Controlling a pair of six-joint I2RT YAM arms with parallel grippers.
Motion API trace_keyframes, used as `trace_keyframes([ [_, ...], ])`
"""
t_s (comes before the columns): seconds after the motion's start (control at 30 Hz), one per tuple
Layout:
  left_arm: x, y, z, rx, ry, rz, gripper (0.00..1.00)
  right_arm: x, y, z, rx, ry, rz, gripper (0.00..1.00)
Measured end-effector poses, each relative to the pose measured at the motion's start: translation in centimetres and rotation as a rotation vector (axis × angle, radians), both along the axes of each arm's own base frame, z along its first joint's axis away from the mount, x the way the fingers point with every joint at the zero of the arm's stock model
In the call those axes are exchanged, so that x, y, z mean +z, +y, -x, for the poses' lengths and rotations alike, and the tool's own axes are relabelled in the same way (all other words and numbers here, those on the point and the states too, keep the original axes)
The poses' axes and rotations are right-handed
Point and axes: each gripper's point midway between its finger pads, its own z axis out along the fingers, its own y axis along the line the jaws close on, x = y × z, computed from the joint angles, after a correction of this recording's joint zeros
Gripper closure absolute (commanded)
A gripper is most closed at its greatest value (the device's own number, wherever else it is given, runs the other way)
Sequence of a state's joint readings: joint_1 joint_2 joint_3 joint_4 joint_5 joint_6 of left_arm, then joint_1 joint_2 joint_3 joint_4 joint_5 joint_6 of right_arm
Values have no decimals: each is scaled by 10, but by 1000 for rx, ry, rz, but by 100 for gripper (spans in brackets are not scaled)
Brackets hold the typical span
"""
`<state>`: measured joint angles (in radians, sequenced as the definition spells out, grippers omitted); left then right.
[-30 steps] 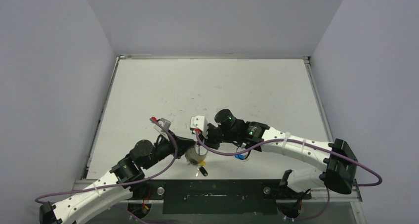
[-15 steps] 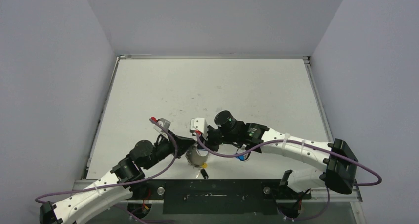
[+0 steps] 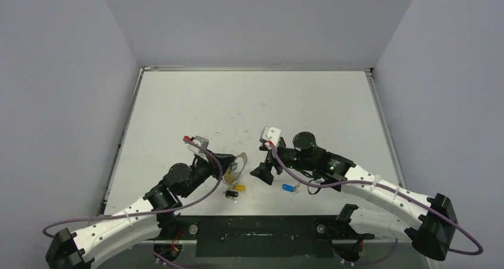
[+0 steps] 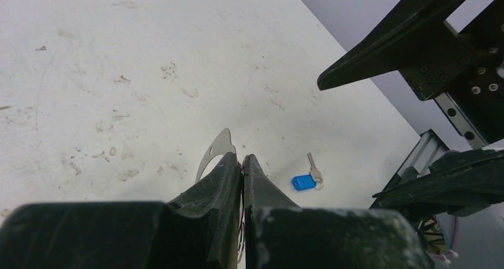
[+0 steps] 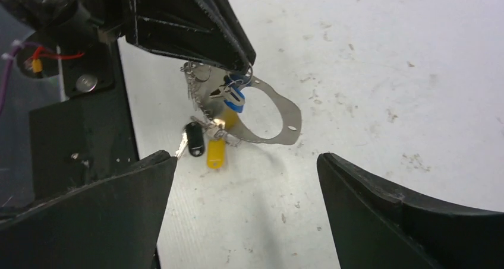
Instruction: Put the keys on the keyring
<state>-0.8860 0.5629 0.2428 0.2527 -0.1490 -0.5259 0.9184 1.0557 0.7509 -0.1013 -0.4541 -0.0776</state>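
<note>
My left gripper is shut on the keyring, a flat silvery hoop, pinching its edge well above the table. Most of the hoop shows past the left fingertips. A black key and a yellow key hang from the keyring on small chains, and a blue-headed key sits at the pinch. A separate key with a blue tag lies loose on the table. My right gripper stands wide open and empty, to the right of the keyring.
The white tabletop is scuffed with small dirt marks. Its near edge has a black rail where both arm bases sit. Purple cables loop along both arms. Grey walls close in the left, right and back.
My right gripper has opened wide and drawn back to the right, away from the keyring. The left gripper has shifted slightly away, carrying the keyring; black and yellow keys now hang from it.
</note>
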Motion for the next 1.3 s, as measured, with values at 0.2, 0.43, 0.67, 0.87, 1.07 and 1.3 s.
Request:
trace_keyframes([
  [0.2, 1, -12, -29, 29, -23, -29, 100, 12, -16, -21, -149, -50, -36, 0],
  [0.43, -14, 6, -80, 121, 33, -33, 100, -6, -37, -44, -362, -29, -25, 0],
  [0.67, -40, 16, -106, 168, 93, -64, 100, -11, -62, -70, -603, -5, -31, 0],
  [0.87, -73, 8, -112, 136, 154, -111, 68, -25, -65, -77, -667, 36, -7, 0],
  [1.07, -78, -1, -123, 91, 145, -172, 21, -46, -62, -80, -673, 65, 47, 0],
  [1.3, -47, 10, -132, 128, 94, -203, 15, -60, -53, -88, -675, 92, 109, 0],
])
